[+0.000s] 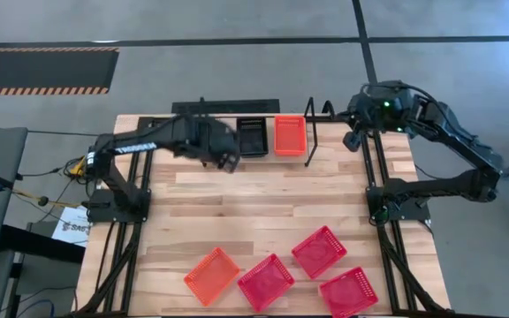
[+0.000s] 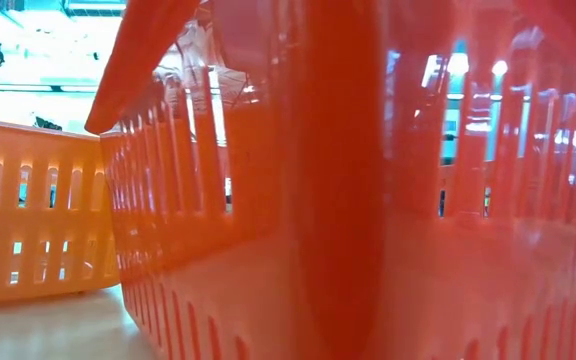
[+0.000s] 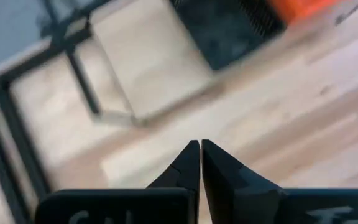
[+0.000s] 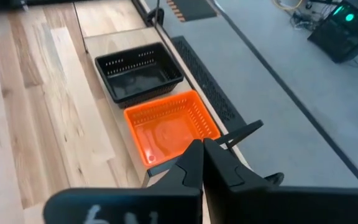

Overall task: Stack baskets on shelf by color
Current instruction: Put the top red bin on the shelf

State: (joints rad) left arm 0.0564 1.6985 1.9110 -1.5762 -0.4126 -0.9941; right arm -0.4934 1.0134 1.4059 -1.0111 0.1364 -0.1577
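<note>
While the left tool hangs pinched closed and empty beside the black basket at twelve o'clock, the right tool hovers closed to the right of the orange basket.

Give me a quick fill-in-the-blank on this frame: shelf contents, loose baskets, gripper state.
1. On the shelf, the black basket sits beside an ___ basket.
2. At the table's near edge lie ___ red baskets and one orange basket.
3. The left gripper is ___ and holds nothing.

Missing words: orange; three; shut
</note>
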